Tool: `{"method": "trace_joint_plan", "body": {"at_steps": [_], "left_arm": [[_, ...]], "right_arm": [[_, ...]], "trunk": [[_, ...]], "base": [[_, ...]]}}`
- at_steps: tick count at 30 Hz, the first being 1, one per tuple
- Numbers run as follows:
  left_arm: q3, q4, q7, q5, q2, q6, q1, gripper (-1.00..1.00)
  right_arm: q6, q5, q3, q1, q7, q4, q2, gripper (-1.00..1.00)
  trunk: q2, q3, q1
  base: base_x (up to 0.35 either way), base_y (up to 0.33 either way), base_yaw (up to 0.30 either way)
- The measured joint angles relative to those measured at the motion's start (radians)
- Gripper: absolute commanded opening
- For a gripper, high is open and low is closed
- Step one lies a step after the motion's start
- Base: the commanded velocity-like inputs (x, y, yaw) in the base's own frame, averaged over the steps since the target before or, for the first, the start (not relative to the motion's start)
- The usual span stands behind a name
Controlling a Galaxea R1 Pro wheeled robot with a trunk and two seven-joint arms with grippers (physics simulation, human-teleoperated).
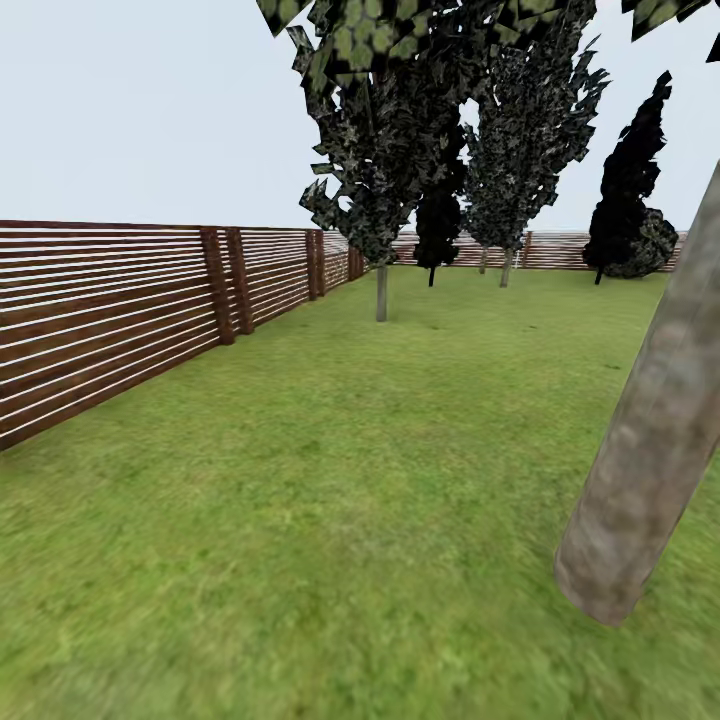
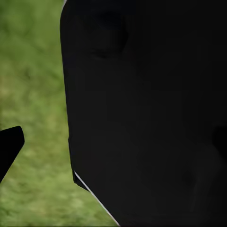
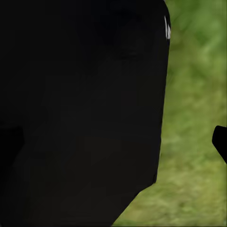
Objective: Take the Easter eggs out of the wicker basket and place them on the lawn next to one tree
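Observation:
The thick, leaning, mottled grey-brown trunk of a tree [image 1: 650, 430] rises from the lawn [image 1: 330, 480] close by at the right of the head view. The Easter eggs and the wicker basket are out of view. In the left wrist view my left gripper [image 2: 113, 146] hangs over grass in front of a dark part of the robot, one fingertip [image 2: 10, 144] far out to the side, nothing between the fingers. My right gripper [image 3: 118, 144] looks the same, one fingertip [image 3: 220, 142] at the picture's edge, open and empty.
A brown horizontal-slat fence [image 1: 110, 310] runs along the left and across the back. A thin-trunked tree [image 1: 381, 290] with grey-green foliage stands mid-lawn ahead. Dark narrow trees [image 1: 625, 200] line the far fence. Open grass stretches between the fence and the thick trunk.

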Motion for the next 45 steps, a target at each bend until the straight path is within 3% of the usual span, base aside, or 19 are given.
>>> {"method": "trace_joint_plan", "body": {"at_steps": [14,18,19,20,29,45], "left_arm": [[-0.007,-0.004,0.003,-0.005,0.0,-0.006,-0.007,1.0],[-0.007,-0.008,0.012,-0.007,-0.008,-0.027,-0.007,1.0],[-0.007,-0.008,0.012,-0.006,-0.008,-0.04,-0.007,1.0],[-0.007,-0.008,0.012,-0.006,-0.009,-0.041,-0.007,1.0],[-0.007,-0.01,0.012,-0.006,-0.009,-0.044,-0.007,1.0],[-0.005,-0.009,0.012,-0.006,-0.009,-0.049,-0.007,1.0]], "right_arm": [[-0.004,-0.004,-0.005,0.0,0.003,-0.007,0.001,1.0],[-0.004,-0.004,-0.005,0.001,0.003,-0.013,0.023,1.0],[-0.004,-0.004,-0.005,0.001,0.003,-0.015,0.046,1.0],[-0.004,-0.004,-0.005,0.001,0.003,-0.016,0.048,1.0],[-0.004,-0.004,-0.004,0.001,0.003,-0.025,0.054,1.0],[-0.004,-0.003,-0.004,0.001,0.003,-0.028,0.061,1.0]], "trunk": [[0.0,0.0,0.0],[0.0,0.0,0.001],[0.0,0.0,0.001],[0.0,0.0,0.001],[0.0,0.0,0.001],[0.0,-0.014,0.001]], "base": [[-0.026,-0.01,0.0],[-0.274,-0.118,0.0],[-0.295,-0.133,0.0],[-0.299,-0.138,0.0],[-0.318,-0.058,0.03],[-0.335,0.03,0.221]]}}
